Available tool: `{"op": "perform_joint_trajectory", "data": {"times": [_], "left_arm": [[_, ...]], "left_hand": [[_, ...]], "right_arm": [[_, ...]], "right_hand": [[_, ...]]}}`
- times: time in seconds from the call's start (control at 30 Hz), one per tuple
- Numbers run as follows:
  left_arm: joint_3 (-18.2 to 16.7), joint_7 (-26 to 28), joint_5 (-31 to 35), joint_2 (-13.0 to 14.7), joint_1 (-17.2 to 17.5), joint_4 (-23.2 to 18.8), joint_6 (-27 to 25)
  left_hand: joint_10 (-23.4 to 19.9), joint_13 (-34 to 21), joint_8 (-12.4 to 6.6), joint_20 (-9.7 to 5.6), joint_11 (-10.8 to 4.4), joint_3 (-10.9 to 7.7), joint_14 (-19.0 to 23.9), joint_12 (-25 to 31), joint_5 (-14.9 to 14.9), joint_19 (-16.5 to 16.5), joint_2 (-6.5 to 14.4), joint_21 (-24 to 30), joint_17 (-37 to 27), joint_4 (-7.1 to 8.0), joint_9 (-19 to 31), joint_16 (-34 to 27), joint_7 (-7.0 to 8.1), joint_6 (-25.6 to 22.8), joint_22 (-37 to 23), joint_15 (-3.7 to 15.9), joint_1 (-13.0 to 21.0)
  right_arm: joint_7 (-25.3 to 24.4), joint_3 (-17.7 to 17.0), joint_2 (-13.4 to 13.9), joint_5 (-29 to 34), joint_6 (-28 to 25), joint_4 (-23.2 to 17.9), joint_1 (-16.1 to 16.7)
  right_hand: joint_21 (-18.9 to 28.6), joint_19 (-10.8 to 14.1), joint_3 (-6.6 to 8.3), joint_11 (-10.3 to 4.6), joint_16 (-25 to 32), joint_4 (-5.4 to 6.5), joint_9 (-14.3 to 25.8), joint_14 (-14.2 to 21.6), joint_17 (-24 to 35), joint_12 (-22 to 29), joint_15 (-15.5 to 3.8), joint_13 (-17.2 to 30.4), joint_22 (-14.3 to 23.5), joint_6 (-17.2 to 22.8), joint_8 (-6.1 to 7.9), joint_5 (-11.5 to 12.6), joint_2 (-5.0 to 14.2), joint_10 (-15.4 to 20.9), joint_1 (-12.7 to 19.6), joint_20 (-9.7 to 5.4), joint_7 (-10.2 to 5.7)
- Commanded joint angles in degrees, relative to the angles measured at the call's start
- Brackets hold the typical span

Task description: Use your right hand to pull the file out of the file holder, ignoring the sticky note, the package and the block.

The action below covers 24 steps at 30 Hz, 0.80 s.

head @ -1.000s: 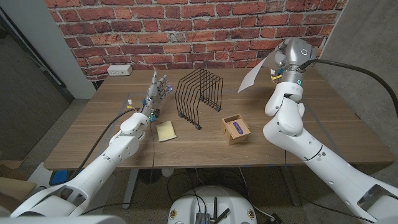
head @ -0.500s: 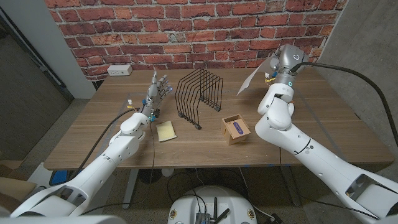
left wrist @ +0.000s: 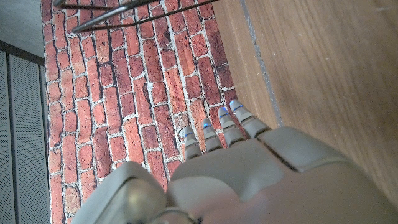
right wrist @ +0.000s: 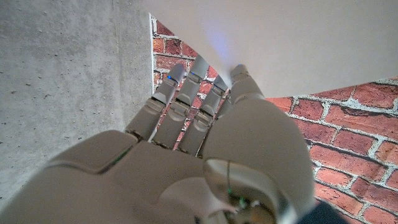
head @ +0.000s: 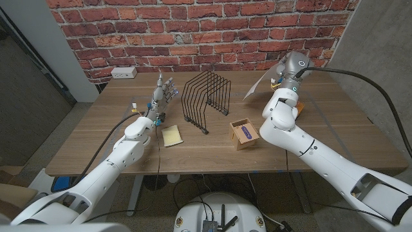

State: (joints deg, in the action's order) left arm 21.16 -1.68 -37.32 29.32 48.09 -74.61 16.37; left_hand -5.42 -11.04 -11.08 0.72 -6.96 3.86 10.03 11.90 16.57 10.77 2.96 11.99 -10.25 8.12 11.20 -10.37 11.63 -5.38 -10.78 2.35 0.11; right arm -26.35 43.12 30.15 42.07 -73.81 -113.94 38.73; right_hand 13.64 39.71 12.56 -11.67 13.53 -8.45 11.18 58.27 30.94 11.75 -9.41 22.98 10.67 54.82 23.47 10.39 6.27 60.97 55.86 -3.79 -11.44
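Even, soft indoor light; faint shadows. Head view sharp, edges bowed. Right wrist foreground possibly blurred.

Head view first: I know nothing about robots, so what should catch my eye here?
The right hand holds a white file up in the air, over the table's far right part, clear of the black wire file holder that stands empty mid-table. The left hand stands upright left of the holder, holding nothing. Nearer the front lie a yellow sticky note and a small open package.
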Motion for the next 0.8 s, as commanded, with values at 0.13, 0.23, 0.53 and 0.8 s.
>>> {"op": "perform_joint_trajectory", "data": {"times": [0.13,0.23,0.53,0.8], "left_arm": [[0.0,0.0,0.01,0.01,0.01,-0.02,0.01],[-0.01,0.01,0.01,0.02,0.03,-0.03,0.0],[0.0,0.03,0.01,0.02,0.05,-0.07,0.0],[0.0,0.02,0.01,0.01,0.04,-0.04,0.0]], "left_hand": [[0.01,-0.31,-0.44,0.11,-0.44,0.19,0.38,0.34,0.39,0.29,0.65,0.47,-0.16,0.15,0.2,-0.36,0.37,-0.31,-0.33,0.26,0.05],[-0.01,-0.31,-0.42,0.09,-0.39,0.19,0.41,0.35,0.38,0.32,0.65,0.48,-0.16,0.15,0.2,-0.37,0.31,-0.27,-0.33,0.24,0.05],[-0.01,-0.31,-0.45,0.09,-0.43,0.19,0.36,0.34,0.39,0.31,0.66,0.48,-0.16,0.15,0.2,-0.36,0.3,-0.34,-0.33,0.26,0.05],[-0.03,-0.31,-0.41,0.1,-0.51,0.19,0.41,0.35,0.39,0.31,0.66,0.48,-0.16,0.15,0.2,-0.37,0.36,-0.26,-0.33,0.22,0.06]], "right_arm": [[-4.88,1.33,-0.78,-6.67,-1.33,3.23,-1.44],[-5.43,1.72,-0.62,-7.83,-1.62,3.5,-1.59],[-7.28,2.34,-0.09,-10.85,-2.19,3.27,-1.49],[-7.51,3.91,1.21,-13.06,-3.01,3.06,-2.18]], "right_hand": [[-0.09,0.58,0.42,0.0,-0.08,-0.11,0.15,0.23,0.33,0.22,-4.03,0.12,0.04,0.15,-0.41,-0.1,0.43,0.14,-0.24,-7.81,0.47],[-0.11,0.58,0.44,0.0,-0.07,-0.12,0.15,0.25,0.34,0.21,-3.95,0.11,0.04,0.24,-0.4,-0.11,0.42,0.13,-0.28,-7.81,0.53],[-0.17,0.53,0.52,0.02,-0.18,-0.15,0.15,0.11,0.3,0.14,-3.93,0.08,0.03,0.22,-0.47,-0.12,0.44,0.02,-0.38,-7.83,0.5],[-0.23,0.47,0.58,0.02,-0.16,-0.2,0.15,0.11,0.34,0.16,-3.94,0.11,0.03,0.25,-0.52,-0.13,0.43,0.01,-0.42,-7.84,0.48]]}}
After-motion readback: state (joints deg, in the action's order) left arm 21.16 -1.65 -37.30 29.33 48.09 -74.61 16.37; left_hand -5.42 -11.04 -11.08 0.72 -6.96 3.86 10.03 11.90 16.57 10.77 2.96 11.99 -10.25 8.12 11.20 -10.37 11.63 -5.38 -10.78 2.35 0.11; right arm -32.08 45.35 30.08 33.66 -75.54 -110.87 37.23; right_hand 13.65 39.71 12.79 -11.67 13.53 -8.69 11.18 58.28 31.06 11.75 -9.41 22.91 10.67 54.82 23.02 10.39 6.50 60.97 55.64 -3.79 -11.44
